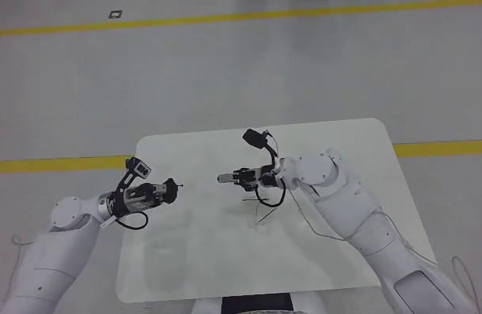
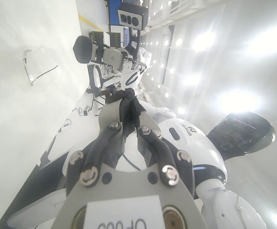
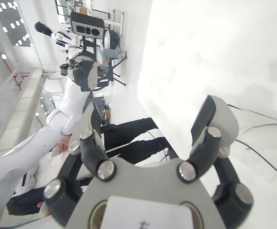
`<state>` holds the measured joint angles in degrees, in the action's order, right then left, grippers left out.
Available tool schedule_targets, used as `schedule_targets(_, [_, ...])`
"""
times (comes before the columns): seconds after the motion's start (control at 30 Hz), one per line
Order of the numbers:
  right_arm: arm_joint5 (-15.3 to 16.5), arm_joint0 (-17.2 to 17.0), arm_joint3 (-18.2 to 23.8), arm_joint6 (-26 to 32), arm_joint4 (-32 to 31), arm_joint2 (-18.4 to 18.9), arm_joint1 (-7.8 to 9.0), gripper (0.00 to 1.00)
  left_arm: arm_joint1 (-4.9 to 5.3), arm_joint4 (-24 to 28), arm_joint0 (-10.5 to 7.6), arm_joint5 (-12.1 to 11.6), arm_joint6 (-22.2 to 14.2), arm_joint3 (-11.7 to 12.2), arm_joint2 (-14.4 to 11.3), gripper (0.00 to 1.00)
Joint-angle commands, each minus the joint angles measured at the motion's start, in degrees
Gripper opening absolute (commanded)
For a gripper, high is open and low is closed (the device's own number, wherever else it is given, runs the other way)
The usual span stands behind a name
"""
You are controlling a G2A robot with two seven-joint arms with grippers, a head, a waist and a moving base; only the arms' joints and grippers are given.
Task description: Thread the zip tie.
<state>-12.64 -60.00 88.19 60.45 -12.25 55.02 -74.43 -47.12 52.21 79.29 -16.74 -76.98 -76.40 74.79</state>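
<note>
Grey floor [image 1: 225, 78] with yellow lines [image 1: 225, 17] runs round a white tabletop [image 1: 343, 149] with rounded corners. Above its middle I have the two arms tip to tip with a gap between them. The left gripper [image 1: 172, 187] sits toward the left edge with its dark-padded fingers pressed together; I cannot tell whether anything is caught between them. The right gripper [image 1: 223, 178] is spread wide, with nothing between its fingers.

The zip tie [image 2: 47, 71] lies flat on the tabletop as a thin black strand, beside a pale strand [image 2: 27, 67]. In the top view it sits under the right arm's wrist, behind that gripper's fingertips and a little toward the near edge. Its long axis seems to slant between the near and far edges, though it is too thin to be sure.

So the right arm is much the nearer, and the left gripper is well apart from the tie. I judge the pick-up is not yet made. The right gripper points away from the tie and would need to draw back and tilt down onto it.
</note>
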Motion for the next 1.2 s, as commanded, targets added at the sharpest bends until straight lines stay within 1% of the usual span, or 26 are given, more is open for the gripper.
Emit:
schedule_targets(0.0, [-1.96, -0.95, 2.06, 0.89, -3.32, 0.27, 0.56, 1.00, 0.07, 0.10, 0.84, -0.13, 0.74, -0.63, 0.65, 0.00])
schedule_targets(0.03, [-2.68, -1.33, 2.86, 1.25, -4.85, 0.33, 0.81, 1.00, 0.11, 0.13, 1.14, -0.18, 0.87, -0.83, 0.92, 0.00])
schedule_targets(0.1, [-3.45, -2.01, 4.01, 1.43, -7.79, 0.15, 1.18, 1.00, 0.11, 0.13, 1.14, -0.18, 0.87, -0.83, 0.92, 0.00])
schedule_targets(0.3, [-3.45, -2.01, 4.01, 1.43, -7.79, 0.15, 1.18, 1.00, 0.11, 0.13, 1.14, -0.18, 0.87, -0.83, 0.92, 0.00])
schedule_targets(0.33, [-3.34, -2.06, 3.98, 1.14, -8.25, 0.07, 1.20, 1.00, 0.04, -0.27, 1.26, 0.05, 1.95, -1.26, 0.69, 0.00])
schedule_targets(0.4, [-3.26, -2.02, 4.36, 1.13, -13.34, -1.08, 1.52, 1.00, -0.08, -0.90, 1.67, 0.21, 3.13, -2.15, 0.27, 0.00])
schedule_targets(0.43, [-4.00, -1.78, 4.97, 2.28, -17.33, -1.86, 1.80, 1.00, -0.15, -1.27, 1.84, 0.25, 3.54, -2.63, 0.02, 0.00])
schedule_targets(0.47, [-4.65, -1.76, 5.48, 3.26, -19.30, -2.23, 1.97, 1.00, -0.20, -1.56, 1.90, 0.28, 3.90, -2.93, -0.16, 0.00])
schedule_targets(0.5, [-5.28, -1.88, 5.90, 4.14, -20.39, -2.32, 2.12, 1.00, -0.27, -1.82, 1.92, 0.27, 4.26, -3.30, -0.37, 0.00])
schedule_targets(0.57, [-6.20, -1.74, 6.55, 7.09, -24.97, -2.94, 2.59, 1.00, -0.45, -2.25, 1.82, 0.26, 5.20, -4.04, -0.88, 0.00])
schedule_targets(0.67, [-6.84, -1.89, 7.62, 10.03, -27.73, -3.28, 2.98, 1.00, -0.76, -2.80, 1.42, 0.11, 6.34, -4.66, -1.75, 0.00])
schedule_targets(0.8, [-6.49, -1.97, 8.25, 12.91, -29.42, -4.36, 3.15, 1.00, -1.11, -4.77, 0.79, -0.32, 7.73, -4.89, -3.01, 0.00])
schedule_targets(0.9, [-4.72, -1.49, 7.89, 15.77, -29.83, -5.34, 3.22, 1.00, -1.18, -5.20, 0.69, -0.41, 8.22, -4.96, -3.21, 0.00])
schedule_targets(1.1, [-4.72, -1.49, 7.89, 15.77, -29.83, -5.34, 3.22, 1.00, -1.18, -5.20, 0.69, -0.41, 8.22, -4.96, -3.21, 0.00])
schedule_targets(1.17, [-4.72, -1.49, 7.89, 15.77, -29.83, -5.34, 3.22, 1.00, -1.29, -5.36, 0.81, -0.29, 10.14, -5.13, -3.26, 0.00])
